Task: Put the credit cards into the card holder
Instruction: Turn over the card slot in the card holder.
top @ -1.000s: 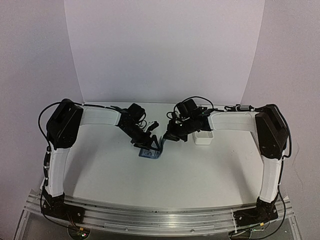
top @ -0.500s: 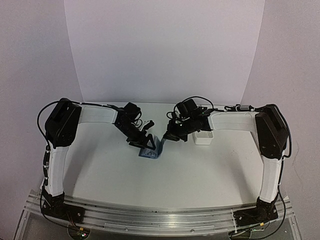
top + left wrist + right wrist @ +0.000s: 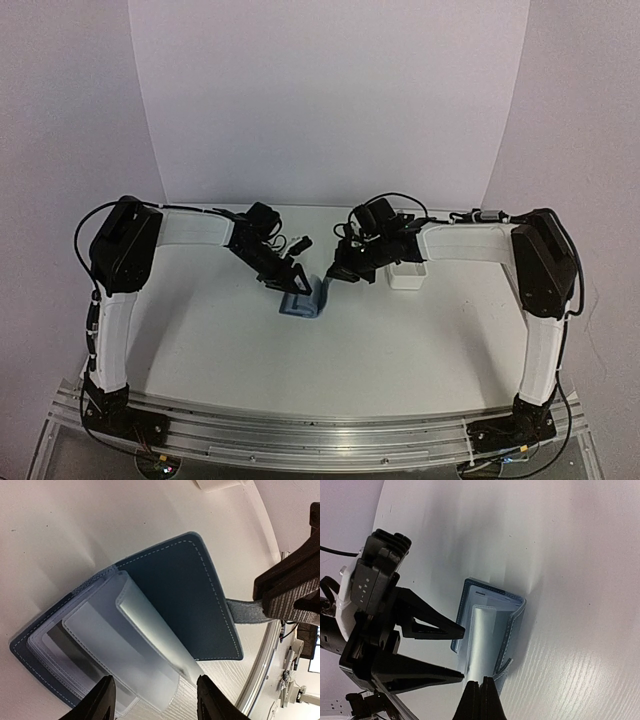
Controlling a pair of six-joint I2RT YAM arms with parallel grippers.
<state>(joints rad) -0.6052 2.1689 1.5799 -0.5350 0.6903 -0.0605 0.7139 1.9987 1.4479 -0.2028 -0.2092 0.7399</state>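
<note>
While the card holder [image 3: 302,304] lies open mid-table in the top view, my left gripper [image 3: 290,270] hangs just left of it, right gripper [image 3: 334,274] just right | left wrist: left jaws apart, straddling its clear sleeves [image 3: 125,650]; clasp tab [image 3: 245,611] points away | right wrist: right jaws together, clamped on that tab, flap raised

No writing, label, brand or number can be read anywhere. The card holder [image 3: 190,595] shows plain blue covers, clear sleeves and pale stitching. Small pale marks on the black housing of the left gripper [image 3: 462,652] are too small to read.
</note>
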